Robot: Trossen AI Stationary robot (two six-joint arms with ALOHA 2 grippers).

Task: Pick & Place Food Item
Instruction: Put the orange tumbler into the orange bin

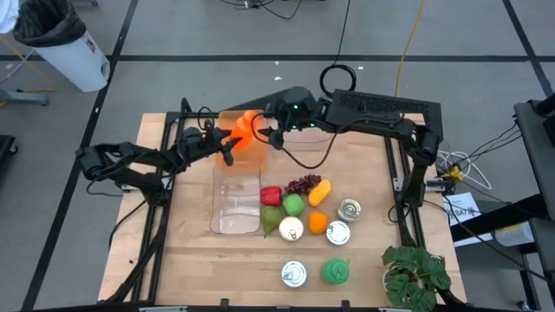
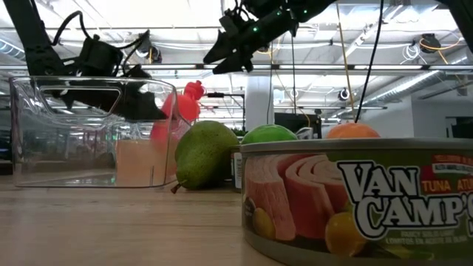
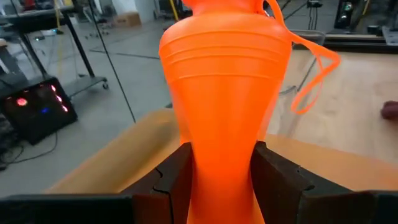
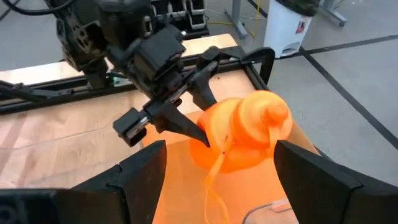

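An orange plastic bottle (image 1: 246, 130) with a loose strap at its cap is held up over the table's far part, above an orange container beyond a clear bin (image 1: 236, 206). My left gripper (image 1: 227, 144) is shut on it. My right gripper (image 4: 221, 186) is open and hovers just beyond the bottle's cap end (image 4: 268, 112), touching nothing. In the low view the bottle (image 2: 185, 103) shows behind the bin (image 2: 89, 133), with my right gripper (image 2: 225, 52) above it. Toy foods lie to the right of the bin: a red pepper (image 1: 270, 196), a pear (image 1: 272, 220) and an orange (image 1: 317, 222). My left gripper pinches the bottle's narrow lower body (image 3: 221, 168) between its two fingers (image 3: 177, 177), one on each side. The fingers come almost level from the table's left side. The bottle reaches out past the fingertips, its cap end away from the gripper, lifted clear of the table, its strap (image 3: 311, 81) dangling slack.
Grapes (image 1: 302, 184), a lime (image 1: 294, 205) and several tins (image 1: 349, 209) stand to the right of and nearer than the bin. A potted plant (image 1: 416, 273) sits at the near right corner. A tuna tin (image 2: 355, 199) fills the low view's foreground. Bare wood lies left of the bin.
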